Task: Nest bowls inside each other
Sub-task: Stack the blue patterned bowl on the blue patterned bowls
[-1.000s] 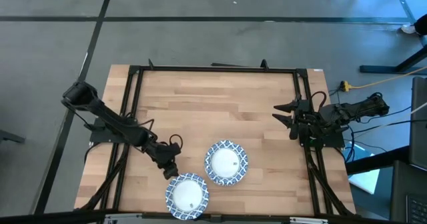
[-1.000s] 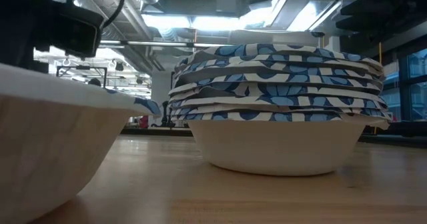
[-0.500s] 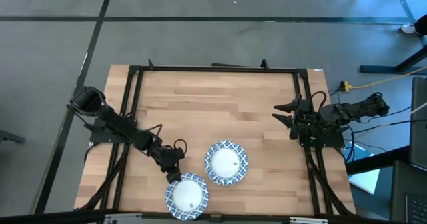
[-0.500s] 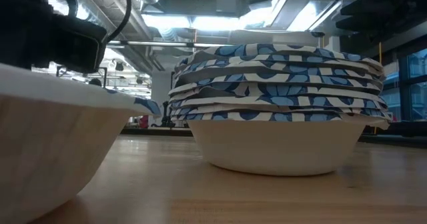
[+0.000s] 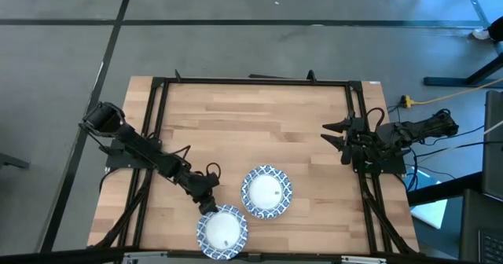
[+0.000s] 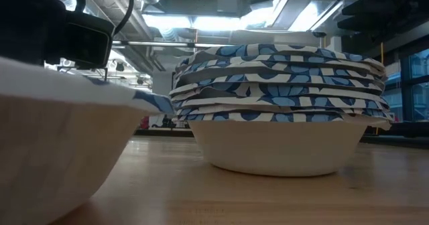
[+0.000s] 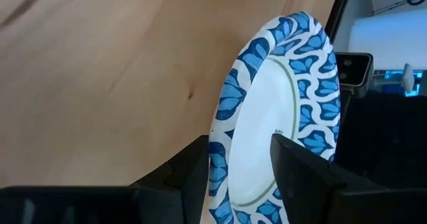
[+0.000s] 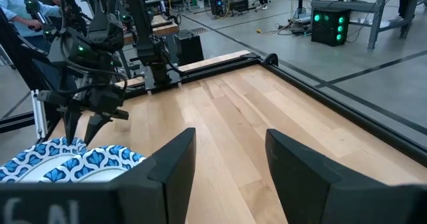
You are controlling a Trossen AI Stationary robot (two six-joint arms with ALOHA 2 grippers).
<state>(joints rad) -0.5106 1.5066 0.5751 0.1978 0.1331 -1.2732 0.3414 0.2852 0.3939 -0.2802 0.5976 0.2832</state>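
High view: left hand [image 5: 207, 203] sits at the rim of a lone white paper bowl with blue patterned rim [image 5: 222, 231], just beside the nested stack of matching bowls [image 5: 266, 192] on the wooden worktop [image 5: 251, 122]. Right hand [image 5: 336, 138] waits, fingers apart, empty.

Left wrist view: fingers [image 7: 303, 177] straddle the rim, still part open.

Risk: thin edge grip may slip, dropping the bowl off-centre.

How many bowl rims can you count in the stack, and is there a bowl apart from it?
About 7 rims show in the low view of the stack, though nested ones may be hidden. One more bowl sits at the table's near edge, its rim between the left gripper's fingers.
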